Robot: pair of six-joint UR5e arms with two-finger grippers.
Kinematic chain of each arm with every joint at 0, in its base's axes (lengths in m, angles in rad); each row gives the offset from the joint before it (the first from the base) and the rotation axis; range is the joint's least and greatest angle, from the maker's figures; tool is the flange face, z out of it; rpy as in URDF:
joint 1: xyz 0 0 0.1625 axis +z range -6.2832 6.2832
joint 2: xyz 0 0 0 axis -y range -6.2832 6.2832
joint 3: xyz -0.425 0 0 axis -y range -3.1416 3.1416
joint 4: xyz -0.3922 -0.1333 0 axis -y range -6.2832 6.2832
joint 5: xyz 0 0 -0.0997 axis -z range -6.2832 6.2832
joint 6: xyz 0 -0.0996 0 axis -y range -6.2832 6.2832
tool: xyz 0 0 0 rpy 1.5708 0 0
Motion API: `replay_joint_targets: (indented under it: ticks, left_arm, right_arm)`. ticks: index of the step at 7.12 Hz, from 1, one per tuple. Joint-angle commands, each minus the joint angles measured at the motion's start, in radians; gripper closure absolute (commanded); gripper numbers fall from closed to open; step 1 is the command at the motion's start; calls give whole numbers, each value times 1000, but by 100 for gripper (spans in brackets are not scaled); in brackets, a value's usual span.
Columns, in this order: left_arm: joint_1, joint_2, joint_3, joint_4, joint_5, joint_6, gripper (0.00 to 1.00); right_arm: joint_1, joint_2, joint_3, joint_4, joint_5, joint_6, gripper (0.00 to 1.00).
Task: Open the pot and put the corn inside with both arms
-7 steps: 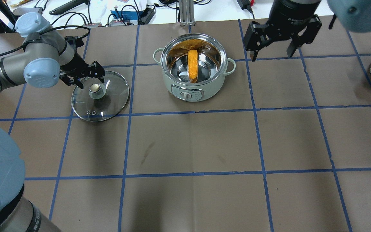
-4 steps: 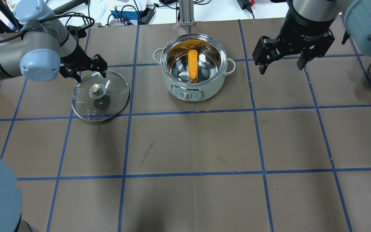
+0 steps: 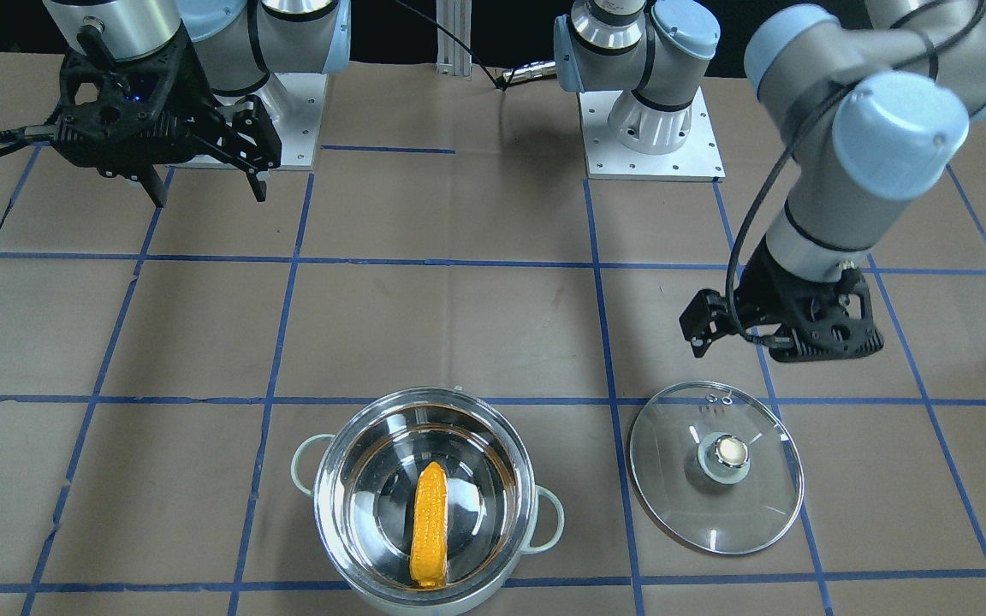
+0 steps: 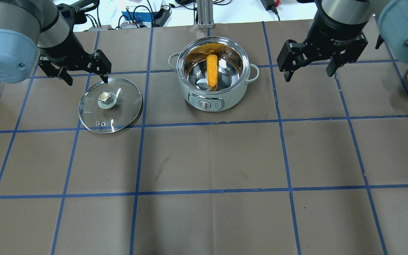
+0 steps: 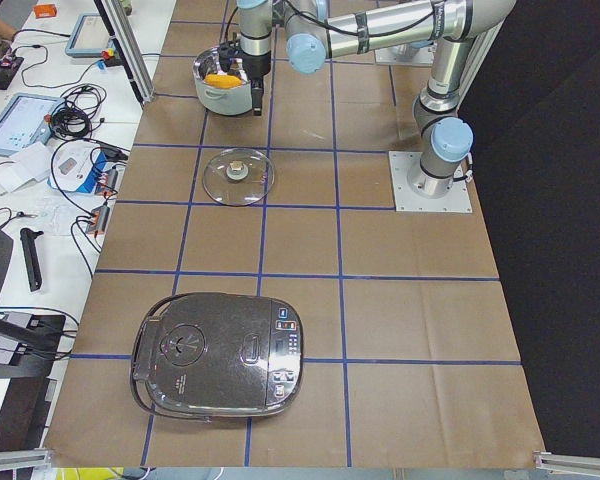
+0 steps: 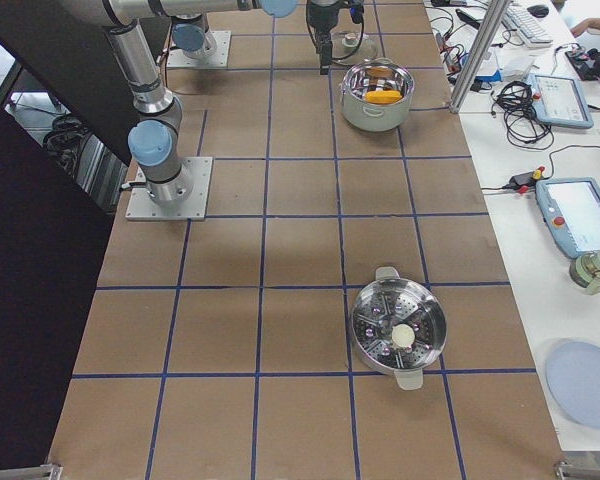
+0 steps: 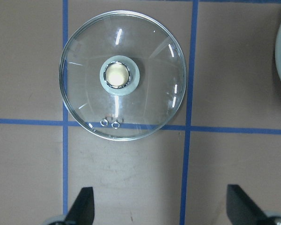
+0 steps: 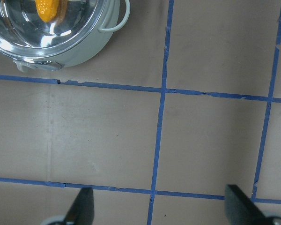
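On the brown paper-covered table with its grid of blue tape, seen from overhead, the round clear glass lid with a metal knob lies flat. It is apart from the pot, at 8 o'clock of it. The left end effector hangs above the table near the lid, in this view at 11 o'clock of the knob. Its two black fingers are wide apart and hold nothing.

Farther away, the pale green electric pot with a shiny steel inside stands open. The orange-yellow cob of corn lies inside it, its length running from 12 to 6 o'clock. The pot's front panel has a dial and small marks, too small to read.

At 3 o'clock of the pot the right end effector hangs above the table, fingers wide apart and empty. Its black collar carries white print; only "Adaptive" can be read, with some doubt.
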State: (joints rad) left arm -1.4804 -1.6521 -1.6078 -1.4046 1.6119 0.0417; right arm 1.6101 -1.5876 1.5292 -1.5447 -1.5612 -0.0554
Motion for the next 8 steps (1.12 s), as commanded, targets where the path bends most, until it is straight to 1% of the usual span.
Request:
replay_joint_targets:
  ticks: [1, 6, 8]
  left_arm:
    - [-8, 45, 8, -62, -6, 1, 0]
    - [-6, 60, 9, -66, 3, 1, 0]
    - [-6, 89, 8, -149, 6, 3, 0]
  right_arm:
    - [-1, 0, 0, 0, -2, -1, 3]
    - [1, 0, -1, 0, -2, -3, 2]
    - [1, 0, 0, 0, -2, -4, 2]
